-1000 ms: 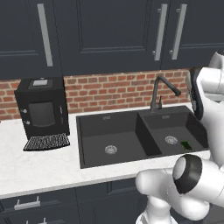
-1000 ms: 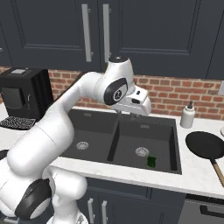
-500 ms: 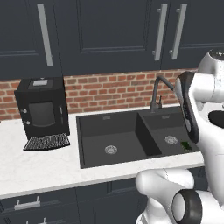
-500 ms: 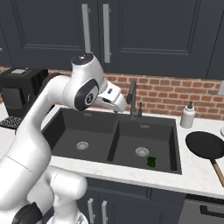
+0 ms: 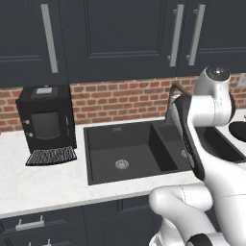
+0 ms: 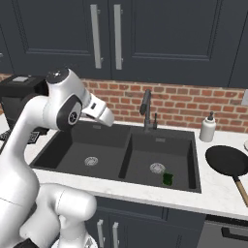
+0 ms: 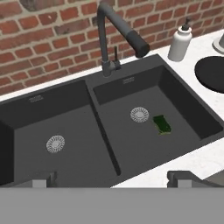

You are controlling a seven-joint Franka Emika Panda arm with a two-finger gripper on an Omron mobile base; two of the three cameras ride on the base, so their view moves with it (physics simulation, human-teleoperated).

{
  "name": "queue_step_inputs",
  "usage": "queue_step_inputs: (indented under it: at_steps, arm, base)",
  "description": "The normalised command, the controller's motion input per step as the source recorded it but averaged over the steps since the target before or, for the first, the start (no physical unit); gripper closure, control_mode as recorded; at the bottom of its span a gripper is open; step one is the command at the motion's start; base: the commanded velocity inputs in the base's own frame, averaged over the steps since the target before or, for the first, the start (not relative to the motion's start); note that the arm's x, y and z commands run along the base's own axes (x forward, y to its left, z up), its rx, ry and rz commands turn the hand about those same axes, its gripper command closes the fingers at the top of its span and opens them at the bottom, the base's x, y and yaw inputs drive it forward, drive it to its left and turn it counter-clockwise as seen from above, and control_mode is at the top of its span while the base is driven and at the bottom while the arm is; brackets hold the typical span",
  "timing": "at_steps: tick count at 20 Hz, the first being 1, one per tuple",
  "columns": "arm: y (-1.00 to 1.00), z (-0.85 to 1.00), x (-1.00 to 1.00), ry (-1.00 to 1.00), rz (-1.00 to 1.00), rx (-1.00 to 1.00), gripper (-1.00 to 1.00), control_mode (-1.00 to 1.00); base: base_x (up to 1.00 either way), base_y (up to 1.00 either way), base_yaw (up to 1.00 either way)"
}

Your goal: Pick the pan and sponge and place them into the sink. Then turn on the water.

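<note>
The black double-basin sink (image 6: 72, 156) (image 7: 26, 127) (image 5: 103, 144) is set in the white counter. The green sponge (image 6: 167, 178) (image 7: 162, 124) lies on the floor of the right basin, beside its silver drain. On the counter right of the sink rests the black pan (image 6: 227, 160) (image 7: 212, 73), handle toward the front. My gripper (image 6: 107, 119) (image 7: 111, 179) hangs open and empty above the left basin's back edge, well apart from both things. No water is in view at the dark gooseneck faucet (image 6: 147, 109) (image 7: 120, 30).
A white soap dispenser (image 6: 208, 128) (image 7: 180, 43) stands on the counter between faucet and pan. A black coffee machine (image 5: 46, 120) sits on the counter left of the sink. Brick wall and dark cabinets rise behind.
The arm has swung left, carrying the open hand from above the right basin to above the left basin. Sponge and pan have not moved.
</note>
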Motion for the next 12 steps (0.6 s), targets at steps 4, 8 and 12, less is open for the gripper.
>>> queue_step_inputs:
  at_steps: [4, 8, 12]
  arm:
    - [0.38, 0.0, 0.0, 0.01, 0.03, -0.02, -1.0, -1.0]
    - [0.18, 0.0, 0.0, 0.16, 0.01, -0.05, -1.0, -1.0]
    - [0.0, 0.0, 0.03, 0.16, 0.06, 0.0, -1.0, -1.0]
  base:
    - [0.0, 0.0, 0.0]
    - [0.0, 0.0, 0.0]
    - [0.0, 0.0, 0.0]
